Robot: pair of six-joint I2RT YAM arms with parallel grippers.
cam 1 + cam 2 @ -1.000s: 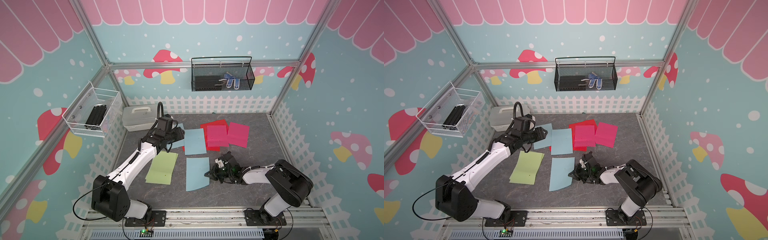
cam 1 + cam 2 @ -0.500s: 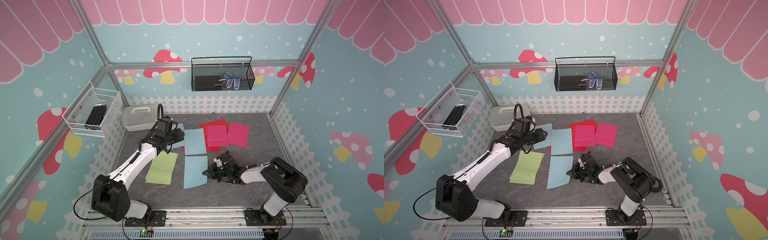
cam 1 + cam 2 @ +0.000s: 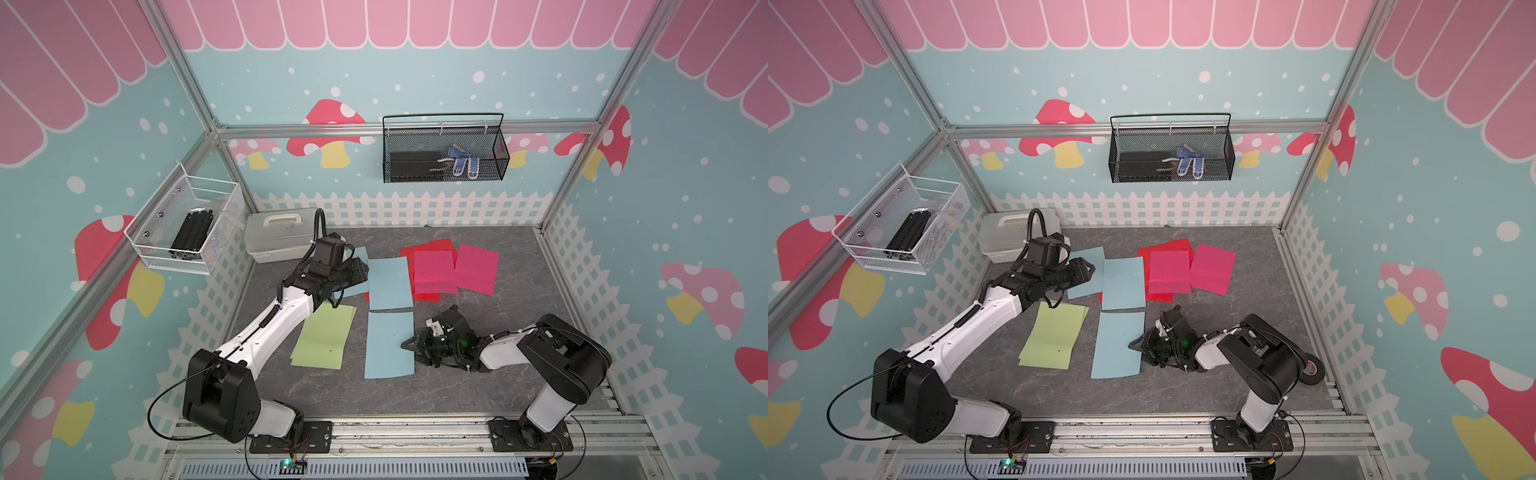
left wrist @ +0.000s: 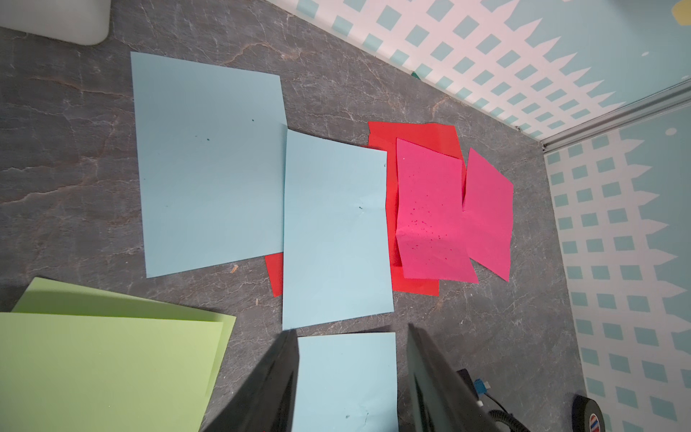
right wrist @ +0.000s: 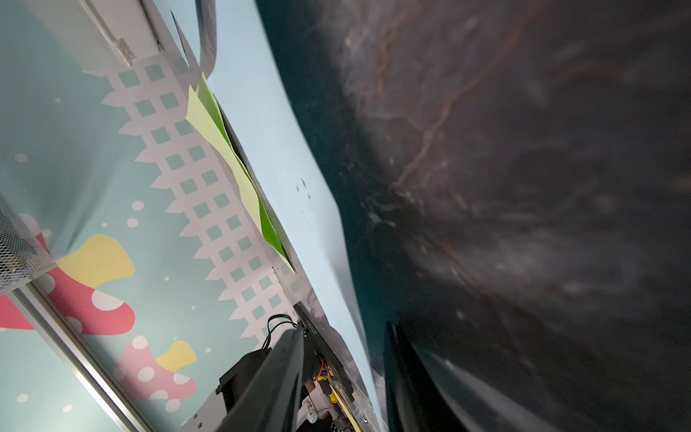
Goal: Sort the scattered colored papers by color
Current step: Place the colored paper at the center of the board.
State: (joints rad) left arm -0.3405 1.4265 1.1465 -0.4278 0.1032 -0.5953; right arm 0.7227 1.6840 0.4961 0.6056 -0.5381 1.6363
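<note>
on the grey table (image 3: 519, 291) two green sheets (image 3: 326, 340) lie stacked a little askew at the near left. the near blue sheet (image 3: 388, 345) lies at near centre, with the middle blue sheet (image 3: 390, 282) just beyond it. the left blue sheet (image 3: 1086, 272) touches the middle one's left edge. farther right, a red sheet (image 3: 426, 248) lies partly under a pink sheet (image 3: 434, 272), and a second pink sheet (image 3: 476, 270) lies just right of that. the left gripper (image 3: 1089, 269) hangs over the left blue sheet, jaws apart and empty, near the white box (image 3: 278, 237). the right gripper (image 3: 409, 345) sits low at the near blue sheet's right edge. its fingers (image 5: 269, 374) are parted, and that edge runs between them, unpinched.
</note>
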